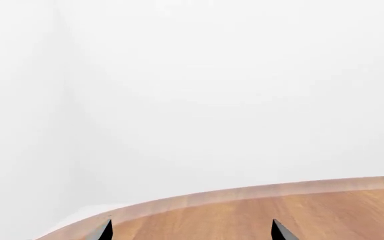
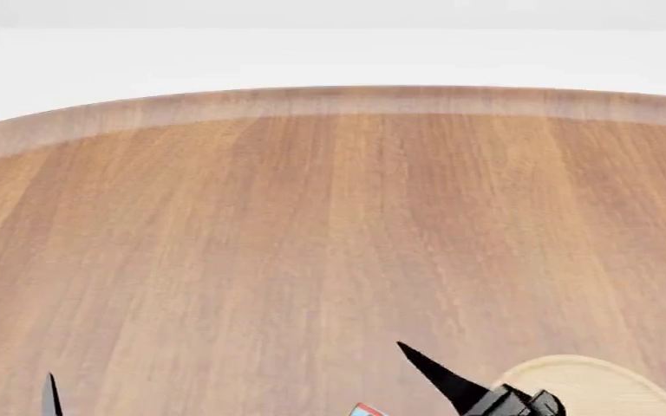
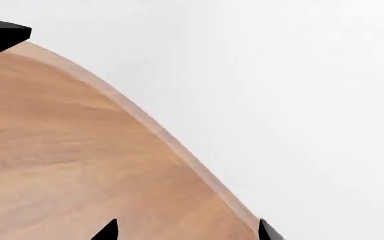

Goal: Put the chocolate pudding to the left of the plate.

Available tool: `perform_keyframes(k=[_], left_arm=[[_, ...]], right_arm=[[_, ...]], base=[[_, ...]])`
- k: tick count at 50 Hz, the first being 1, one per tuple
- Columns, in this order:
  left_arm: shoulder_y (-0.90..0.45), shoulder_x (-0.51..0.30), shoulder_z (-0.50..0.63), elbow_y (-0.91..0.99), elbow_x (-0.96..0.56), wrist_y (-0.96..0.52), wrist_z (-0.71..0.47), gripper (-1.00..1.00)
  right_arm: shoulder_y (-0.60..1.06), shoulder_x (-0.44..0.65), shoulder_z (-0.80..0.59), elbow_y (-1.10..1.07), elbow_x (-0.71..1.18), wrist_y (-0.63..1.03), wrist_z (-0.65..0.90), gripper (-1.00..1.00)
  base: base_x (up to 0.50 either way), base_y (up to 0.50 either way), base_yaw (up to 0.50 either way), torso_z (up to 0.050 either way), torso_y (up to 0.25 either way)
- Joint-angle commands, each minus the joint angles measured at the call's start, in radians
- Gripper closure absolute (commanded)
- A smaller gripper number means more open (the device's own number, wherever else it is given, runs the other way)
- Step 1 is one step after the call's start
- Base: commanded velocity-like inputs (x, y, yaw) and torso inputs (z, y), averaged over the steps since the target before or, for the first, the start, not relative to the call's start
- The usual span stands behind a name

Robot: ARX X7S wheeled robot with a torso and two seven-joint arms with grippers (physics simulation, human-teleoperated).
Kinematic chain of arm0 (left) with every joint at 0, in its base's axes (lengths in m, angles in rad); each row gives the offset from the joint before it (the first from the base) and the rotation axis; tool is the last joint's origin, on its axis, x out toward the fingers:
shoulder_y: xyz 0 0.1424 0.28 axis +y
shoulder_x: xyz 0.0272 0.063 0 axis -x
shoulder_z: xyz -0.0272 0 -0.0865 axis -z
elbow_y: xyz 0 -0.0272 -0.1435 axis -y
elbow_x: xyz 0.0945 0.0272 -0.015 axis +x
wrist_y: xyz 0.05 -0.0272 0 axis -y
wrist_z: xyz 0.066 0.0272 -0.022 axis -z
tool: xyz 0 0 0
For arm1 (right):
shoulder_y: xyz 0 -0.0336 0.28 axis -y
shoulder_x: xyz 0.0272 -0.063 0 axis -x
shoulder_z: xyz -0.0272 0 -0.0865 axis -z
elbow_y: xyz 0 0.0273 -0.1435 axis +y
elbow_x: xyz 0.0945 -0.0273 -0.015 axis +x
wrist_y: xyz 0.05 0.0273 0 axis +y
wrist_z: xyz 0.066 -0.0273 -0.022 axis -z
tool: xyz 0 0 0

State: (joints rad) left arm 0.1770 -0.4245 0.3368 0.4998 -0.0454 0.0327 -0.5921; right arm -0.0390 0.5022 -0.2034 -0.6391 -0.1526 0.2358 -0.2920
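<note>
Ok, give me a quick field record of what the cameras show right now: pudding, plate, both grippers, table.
table: round wooden top, rim visible in all three views
plate: pale wooden disc, cut off by the head view's lower edge, right of centre
chocolate pudding: only a red and blue corner shows at the lower edge, left of the plate
right gripper: fingertips apart, nothing between them; dark finger between pudding and plate
left gripper: fingertips apart, over bare table near the rim
pudding grasped: no
</note>
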Motion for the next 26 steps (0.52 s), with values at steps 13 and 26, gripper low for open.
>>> perform_keyframes(k=[13, 26], left_arm=[[0.130, -0.033, -0.014, 0.103, 0.227, 0.247, -0.144, -1.00], [0.239, -0.046, -0.052, 0.142, 0.371, 0.449, -0.267, -1.00]], right_arm=[[-0.304, -0.166, 0.004, -0.003, -0.144, -0.502, 0.604, -1.00], [-0.445, -0.153, 0.010, -0.080, -0.239, -0.749, 0.726, -1.00]], base=[[0.00, 0.00, 0.00, 0.000, 0.000], [0.00, 0.00, 0.00, 0.000, 0.000]])
